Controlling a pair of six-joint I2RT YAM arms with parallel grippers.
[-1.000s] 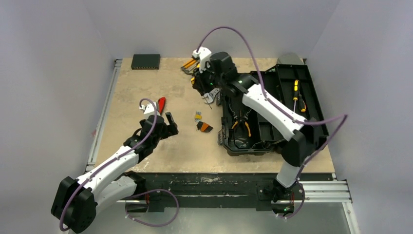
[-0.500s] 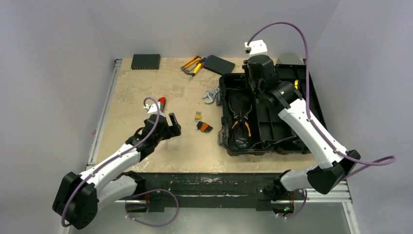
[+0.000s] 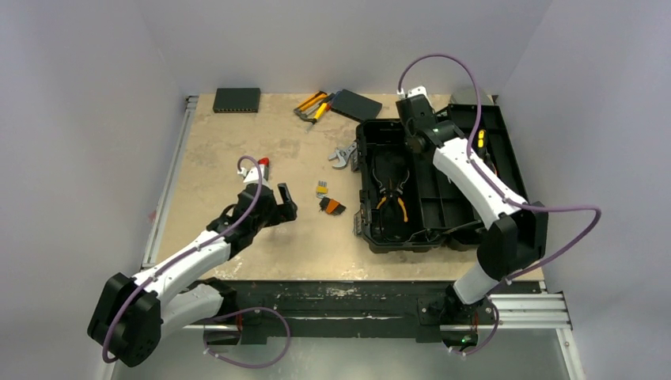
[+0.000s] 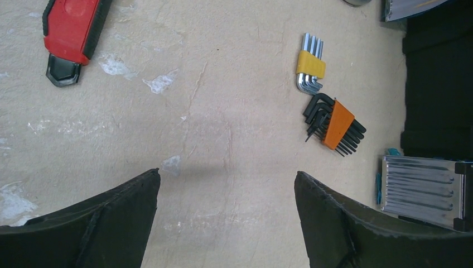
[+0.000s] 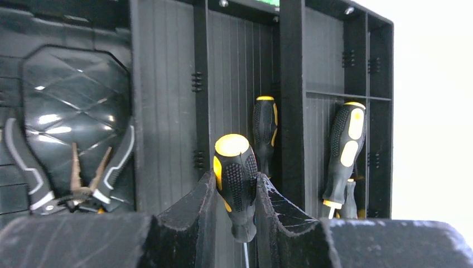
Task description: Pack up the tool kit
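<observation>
Comparing with a second ago: the right arm is no longer working over the far middle of the table [image 3: 237, 142] by the loose yellow-handled tools [image 3: 312, 104]. It has swung across and is now hanging over the far end of the open toolbox [image 3: 365, 134]. I am reading this as the carry being nearly done, with only the set-down and release left. The right pincer [image 5: 234, 184] is gripping a yellow-black screwdriver [image 5: 234, 167] by its handle, fingers narrow against both sides. The yellow butt cap is pointing away from the wrist and the thin shaft is running back between the fingers. Its long axis is lying roughly parallel to the tray ribs and to the two screwdrivers [image 5: 265, 134] [image 5: 346, 151] already sitting in the slots beyond, so I am expecting little rotation to be needed. The pliers [image 5: 78, 173] are resting in the moulded bay to the left. The left arm has barely moved. The left pincer [image 4: 226, 178] is standing wide and holding nothing above bare table, with the yellow-banded hex keys [image 4: 310, 70] and orange-holder hex keys [image 4: 333, 124] ahead on the toolbox side. The red knife [image 4: 72, 28] and wrench [image 3: 343, 154] are waiting unpacked.
</observation>
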